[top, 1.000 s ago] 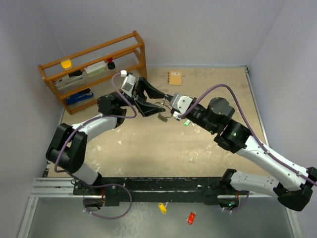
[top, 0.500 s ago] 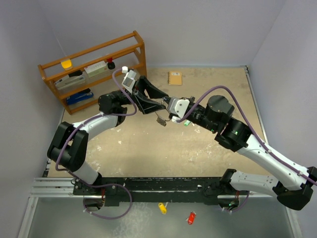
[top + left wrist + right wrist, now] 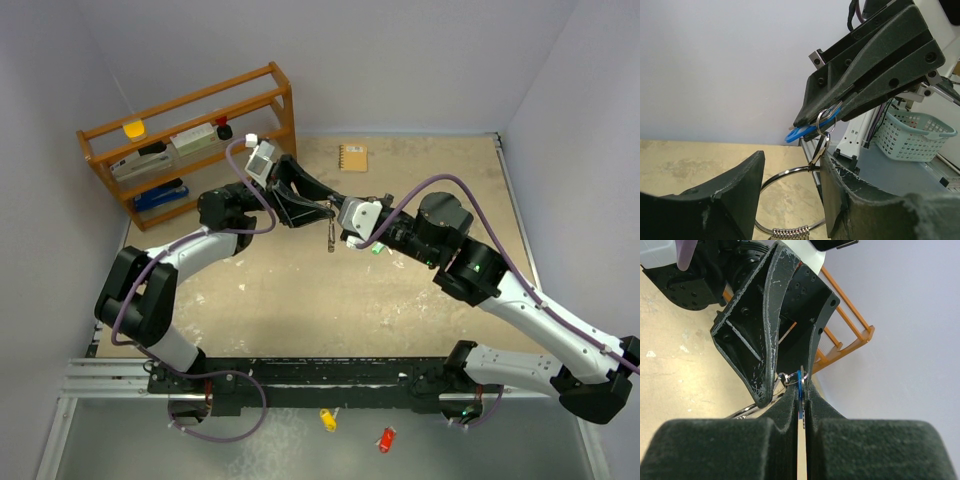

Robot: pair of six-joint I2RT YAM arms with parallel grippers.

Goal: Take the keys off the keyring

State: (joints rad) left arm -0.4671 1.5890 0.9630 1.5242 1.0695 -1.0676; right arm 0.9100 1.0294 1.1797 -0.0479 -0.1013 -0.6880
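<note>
The keyring [image 3: 784, 172], a thin silver ring with a coiled metal bit, hangs in the air between my two grippers; in the top view [image 3: 330, 238] it is edge-on. My left gripper [image 3: 791, 156] spans it, with both inner faces touching the ring. My right gripper [image 3: 802, 387] is shut on the blue-tagged key [image 3: 799, 390], which a small split ring and a clip join to the keyring. The blue tag also shows in the left wrist view [image 3: 799, 133]. The light green tagged key [image 3: 378, 249] lies on the table under the right wrist.
A wooden rack [image 3: 190, 130] stands at the back left and a small notebook [image 3: 352, 157] lies at the back. A yellow tag [image 3: 327, 418] and a red tag [image 3: 386, 438] lie on the front ledge. A mesh basket [image 3: 912, 135] sits off the table.
</note>
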